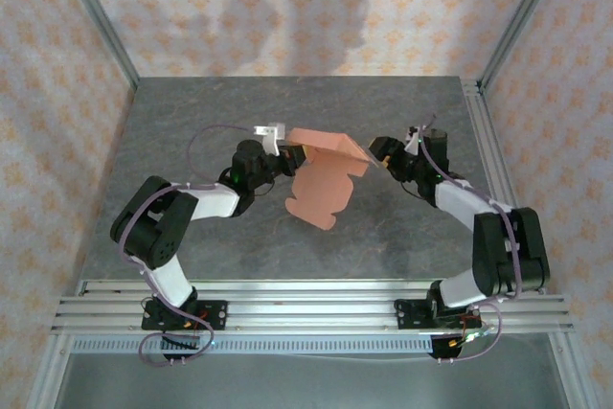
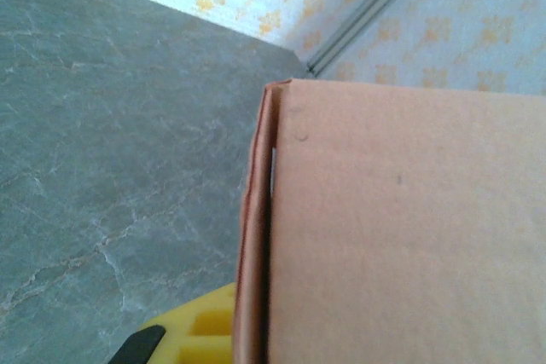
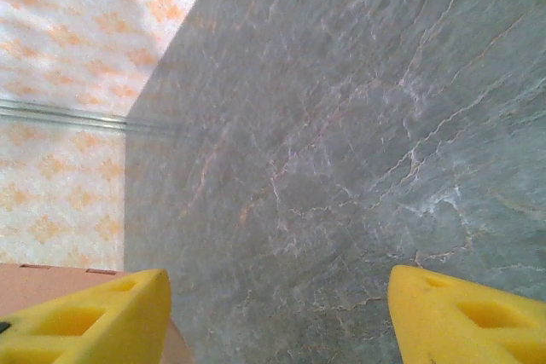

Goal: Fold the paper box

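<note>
The paper box (image 1: 321, 179) is raised off the table (image 1: 192, 122), over its middle. It is partly formed: one panel is turned up along a crease at the far side, while the scalloped flaps hang toward the near edge of the table.

The left gripper (image 1: 281, 153), just left of the table's centre, is pinched tight on the left edge of the card. In its wrist view the doubled edge of the card (image 2: 401, 228) runs right past a yellow finger (image 2: 200, 330). This grip probably serves as an anchor, keeping the sheet in the air so that its creases can be worked without the tabletop getting in the way.

The right gripper (image 1: 380, 152), just right of the table's centre, is at the raised panel's right corner. Its yellow fingers (image 3: 85, 321) are spread wide with bare table between them and hold nothing. A corner of the card (image 3: 43, 279) shows beside one finger. The gripper looks placed to take or press that side.
</note>
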You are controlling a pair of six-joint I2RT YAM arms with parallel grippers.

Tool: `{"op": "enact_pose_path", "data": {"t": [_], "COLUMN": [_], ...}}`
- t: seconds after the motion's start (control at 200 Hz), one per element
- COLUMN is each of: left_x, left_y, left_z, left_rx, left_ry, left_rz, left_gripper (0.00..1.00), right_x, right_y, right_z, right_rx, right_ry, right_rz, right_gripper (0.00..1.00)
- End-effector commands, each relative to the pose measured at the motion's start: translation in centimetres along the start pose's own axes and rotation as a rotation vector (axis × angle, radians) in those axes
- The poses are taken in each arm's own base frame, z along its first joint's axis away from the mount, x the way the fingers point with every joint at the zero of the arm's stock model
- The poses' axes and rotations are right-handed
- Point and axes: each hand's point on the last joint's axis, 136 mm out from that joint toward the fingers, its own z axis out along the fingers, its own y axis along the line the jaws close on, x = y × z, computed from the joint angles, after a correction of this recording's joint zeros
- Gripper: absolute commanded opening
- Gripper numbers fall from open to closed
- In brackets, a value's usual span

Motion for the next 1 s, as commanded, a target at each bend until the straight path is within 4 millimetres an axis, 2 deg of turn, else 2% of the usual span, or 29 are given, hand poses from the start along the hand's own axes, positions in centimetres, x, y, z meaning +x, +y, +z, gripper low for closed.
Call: {"op": "enact_pose_path", "data": {"t": [0.0, 0.065, 0.265, 0.42, 0.591, 0.791, 0.911, 0.996], "left_x": [-3.4, -3.8, -5.5, -6.1, -6.0, -6.0, -5.9, -5.8], "left_y": [-1.6, -1.9, -2.8, -3.5, -3.0, -2.5, -2.4, -2.4], "left_z": [-0.1, 0.4, 0.3, 0.7, 0.9, 1.1, 1.4, 1.6], "left_rx": [0.048, 0.057, 0.106, 0.147, 0.126, 0.112, 0.114, 0.119], "left_ry": [-0.091, -0.078, -0.116, -0.109, -0.096, -0.107, -0.104, -0.096], "left_rz": [-0.118, -0.153, -0.207, -0.251, -0.282, -0.282, -0.283, -0.281], "left_gripper": [0.00, 0.00, 0.00, 0.00, 0.00, 0.00, 0.00, 0.00], "right_x": [-1.4, -1.2, -0.7, -0.5, 0.8, 2.4, 3.0, 3.2], "right_y": [1.8, 2.3, 4.6, 7.7, 12.1, 15.9, 17.2, 17.2], "right_z": [-1.9, -2.6, -4.1, -4.6, -5.0, -5.1, -5.5, -5.4], "right_rx": [-0.055, -0.077, -0.207, -0.351, -0.475, -0.555, -0.591, -0.591], "right_ry": [-0.098, -0.114, -0.132, -0.139, -0.077, -0.024, -0.013, -0.010], "right_rz": [-0.030, -0.044, -0.031, -0.013, -0.053, -0.127, -0.164, -0.167], "right_gripper": [0.68, 0.68, 0.67, 0.65, 0.65, 0.65, 0.66, 0.66]}}
